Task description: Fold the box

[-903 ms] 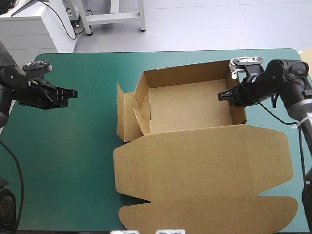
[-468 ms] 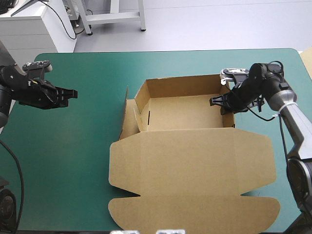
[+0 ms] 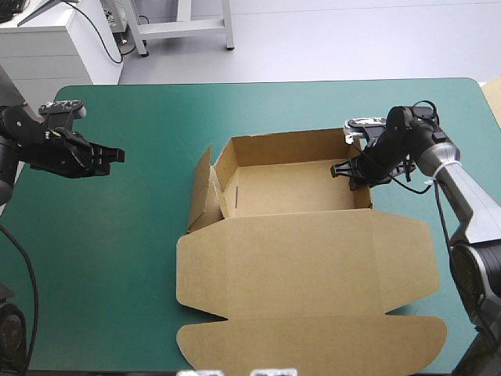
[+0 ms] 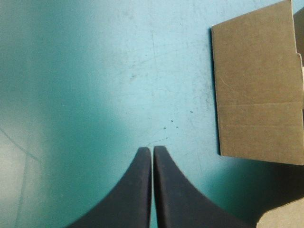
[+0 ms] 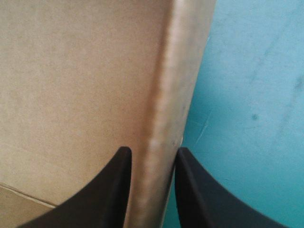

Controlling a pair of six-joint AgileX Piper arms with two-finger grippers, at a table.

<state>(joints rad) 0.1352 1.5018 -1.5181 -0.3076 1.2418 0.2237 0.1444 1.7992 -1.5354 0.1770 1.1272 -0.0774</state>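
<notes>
Pinching the right wall of the brown box [image 3: 290,188] with the right tool [image 5: 151,152], black fingers nearly closed on the board (one inside, one outside). Resting as an open tray right of centre on the teal-green counter [image 3: 133,258], lid [image 3: 313,266] flat toward the near edge. Hovering with the left tool [image 4: 152,149] closed to a point over bare cover, well apart from the box.

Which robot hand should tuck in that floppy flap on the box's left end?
Probably left: the left hand is free and points at the flap, while the right hand grips the box's right wall.
</notes>
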